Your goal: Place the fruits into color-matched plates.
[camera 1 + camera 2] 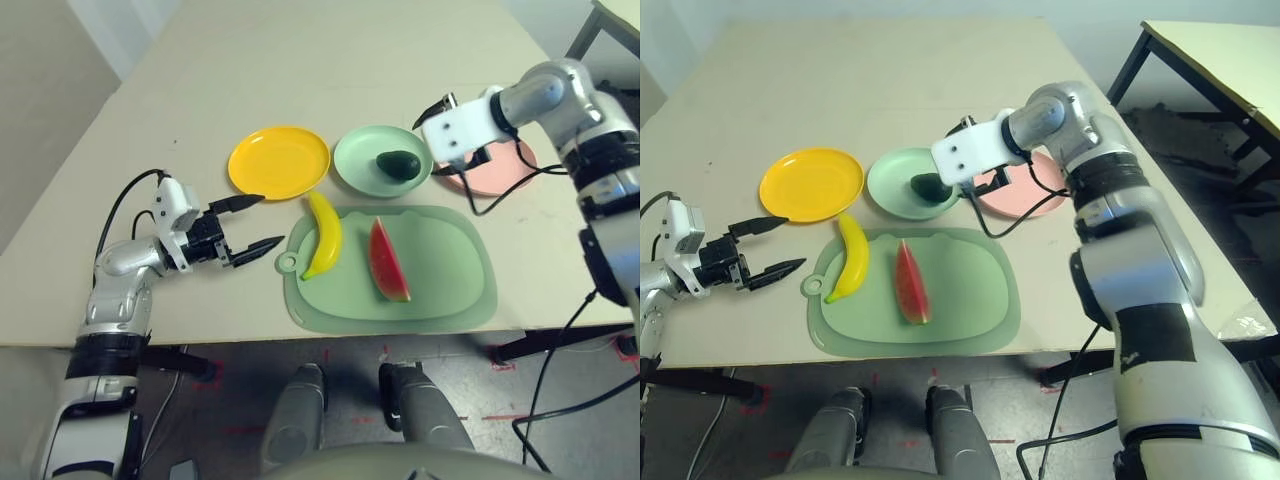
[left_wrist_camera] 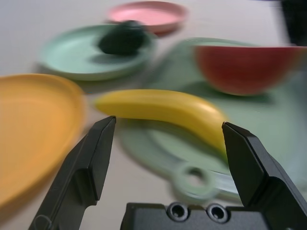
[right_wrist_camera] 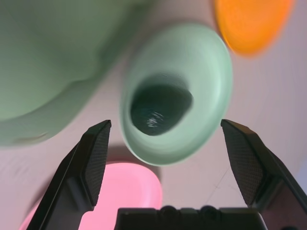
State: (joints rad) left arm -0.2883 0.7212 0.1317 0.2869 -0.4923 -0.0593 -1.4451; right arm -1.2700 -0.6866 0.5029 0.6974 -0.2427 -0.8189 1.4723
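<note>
two hands point(image 1: 248, 222) point(image 3: 163, 143) spread wide, empty | oval dark avocado point(image 1: 399, 163) in round matte green plate point(image 1: 358, 168)

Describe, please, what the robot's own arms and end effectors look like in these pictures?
Both arms are silver metal tubes with black joint bands. Each wrist carries a white block, and loose black cables loop from it back along the forearm. The left end effector and the right end effector each have two black wedge-shaped fingers tapering to points, with finely textured inner pads, on a black base showing small round screw heads.
</note>
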